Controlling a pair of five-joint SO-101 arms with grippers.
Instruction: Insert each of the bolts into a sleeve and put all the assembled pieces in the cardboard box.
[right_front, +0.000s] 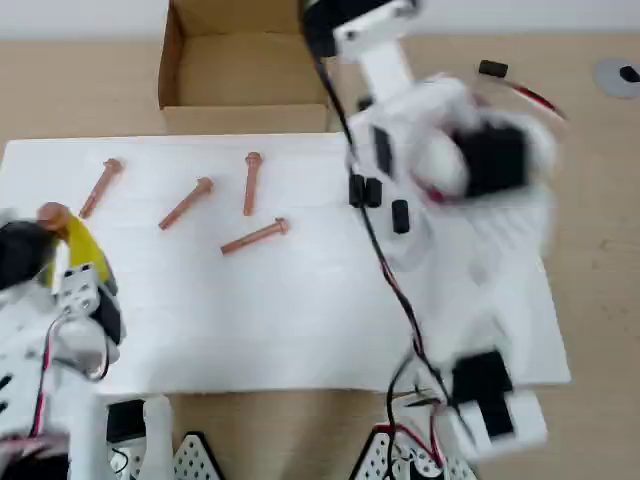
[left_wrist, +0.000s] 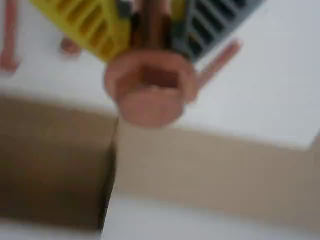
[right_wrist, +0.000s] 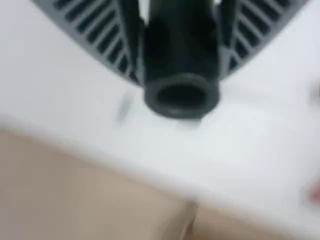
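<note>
Surface: white sheet (right_front: 300, 320) on a wood table (right_front: 590, 260), tan top showing on the far and rt sides.
On sheet, near to far: 4 loose bolts (right_front: 255, 236) (right_front: 186, 203) (right_front: 251, 183) (right_front: 100, 187), copper-col., lying flat, apart from each other. Spare sleeves (right_front: 400, 215), black, mid-sheet by the rt arm.
Far edge: cardboard box (right_front: 170, 70), top open, touching the sheet.
Left gripper (left_wrist: 150, 20): at left edge of sheet, fingers narrow, clamped on a bolt (left_wrist: 150, 92), head end sticking out.
Right gripper (right_wrist: 180, 30): over the sheet, clamped on a black sleeve (right_wrist: 181, 90), bore facing out.
</note>
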